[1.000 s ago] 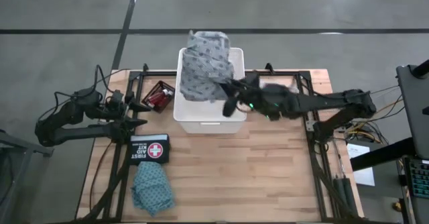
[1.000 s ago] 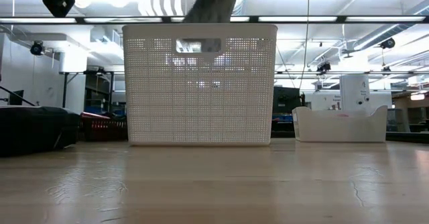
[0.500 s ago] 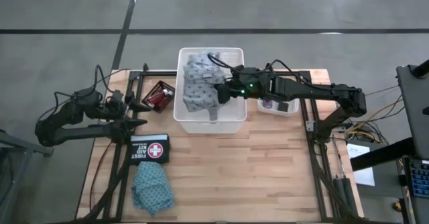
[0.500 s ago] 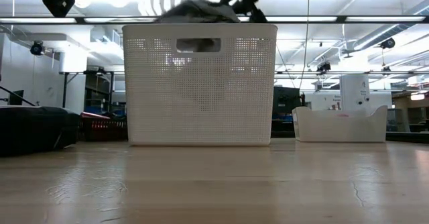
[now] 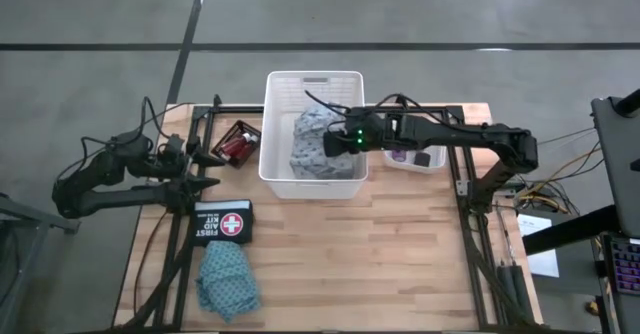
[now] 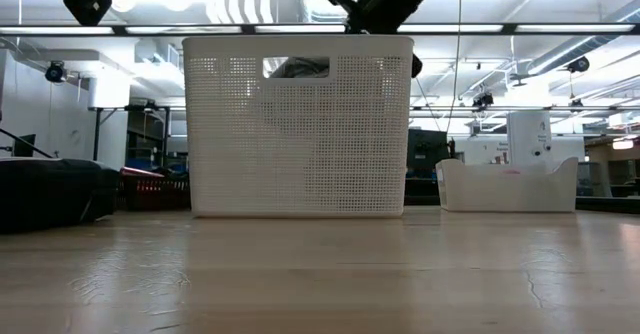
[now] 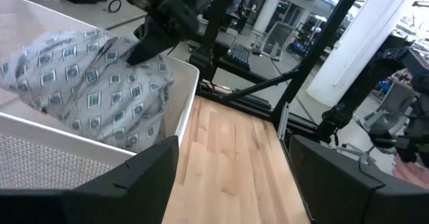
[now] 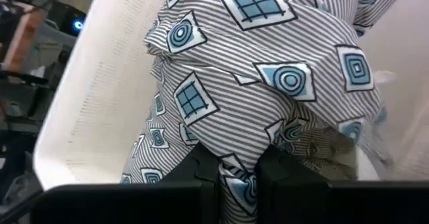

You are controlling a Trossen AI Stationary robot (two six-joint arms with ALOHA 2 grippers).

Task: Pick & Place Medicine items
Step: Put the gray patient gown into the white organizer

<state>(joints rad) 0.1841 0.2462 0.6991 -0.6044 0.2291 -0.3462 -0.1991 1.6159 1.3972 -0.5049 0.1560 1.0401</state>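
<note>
The grey patterned cloth [image 5: 312, 146] lies bunched inside the white basket [image 5: 279, 124], leaning against its right wall. My right gripper [image 5: 337, 142] reaches into the basket from the right and is shut on this cloth [image 8: 255, 83]. My left gripper [image 5: 211, 170] waits open over the table's left side, near the red bottles [image 5: 237, 142] in their dark tray. The teal cloth [image 5: 227, 280] lies on the table near the front edge. Purple and black rolls [image 5: 412, 158] sit in a small white tray. My right gripper pinches a fold of the grey cloth [image 8: 238, 172] between its two fingers [image 8: 201, 167]. It comes in slanting down from the table's right over the basket rim. The cloth bulges out ahead of the fingers and rests in the basket [image 8: 87, 96].
A black first aid kit [image 5: 222, 221] lies between the left gripper and the teal cloth. The small white tray [image 6: 510, 186] stands just right of the basket [image 6: 298, 124]. Bare wooden tabletop [image 5: 370, 254] spreads across the near right half.
My right gripper has come down into the basket while staying shut on the grey cloth. The cloth, which hung high above the basket a second ago, has sunk below the rim and bunched up inside.
</note>
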